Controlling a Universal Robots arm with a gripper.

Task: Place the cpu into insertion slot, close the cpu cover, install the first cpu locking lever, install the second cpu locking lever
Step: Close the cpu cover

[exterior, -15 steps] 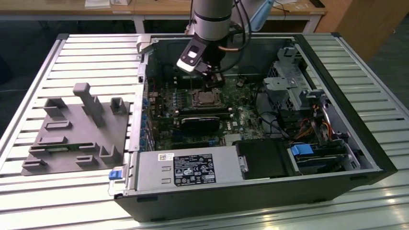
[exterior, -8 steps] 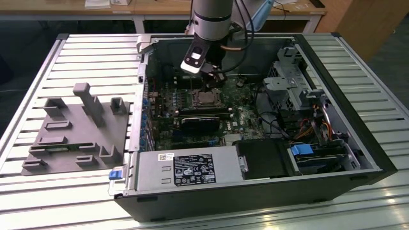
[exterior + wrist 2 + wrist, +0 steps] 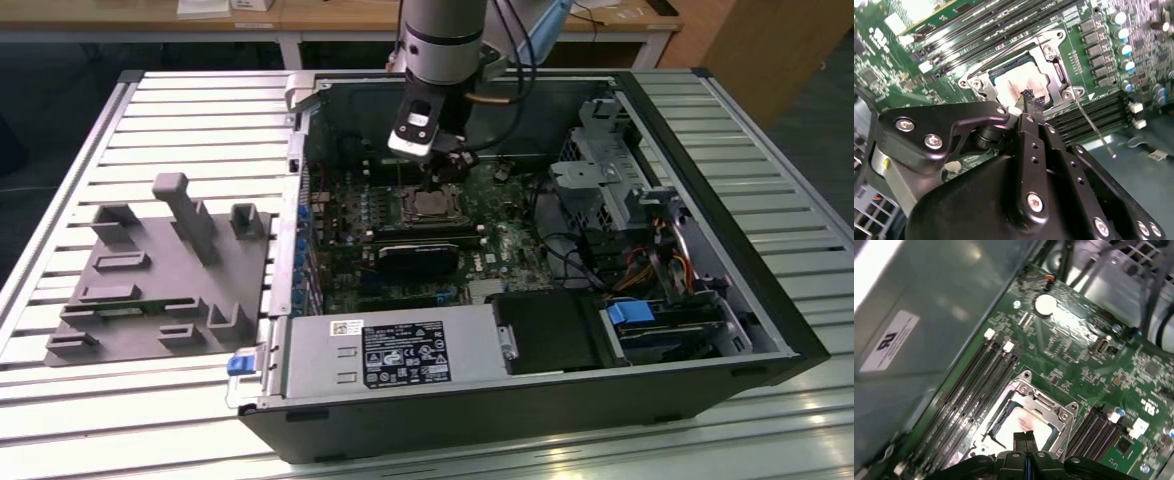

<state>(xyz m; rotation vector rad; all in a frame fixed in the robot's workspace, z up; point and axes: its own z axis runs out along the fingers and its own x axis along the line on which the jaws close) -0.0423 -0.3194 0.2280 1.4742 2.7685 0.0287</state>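
Observation:
The cpu (image 3: 1008,80) with its silvery-tan top lies in the insertion slot (image 3: 430,206) on the green motherboard inside the open computer case. The cpu cover (image 3: 1054,67), a thin metal frame, lies flat around the chip, which shows through its window in both wrist views. A thin locking lever (image 3: 1094,127) sticks out free from one socket corner over the memory slots. My gripper (image 3: 1030,99) hovers just above the edge of the cpu (image 3: 1019,421), fingertips (image 3: 1020,438) pressed together with nothing between them. In the exterior view the gripper (image 3: 451,165) hangs over the socket's far side.
Long black memory slots (image 3: 979,30) flank the socket. A black heatsink block (image 3: 416,260) sits nearer than the socket, the power supply (image 3: 387,355) at the case front. A drive cage and cables (image 3: 627,190) fill the exterior view's right. A grey fixture (image 3: 160,270) lies outside the case.

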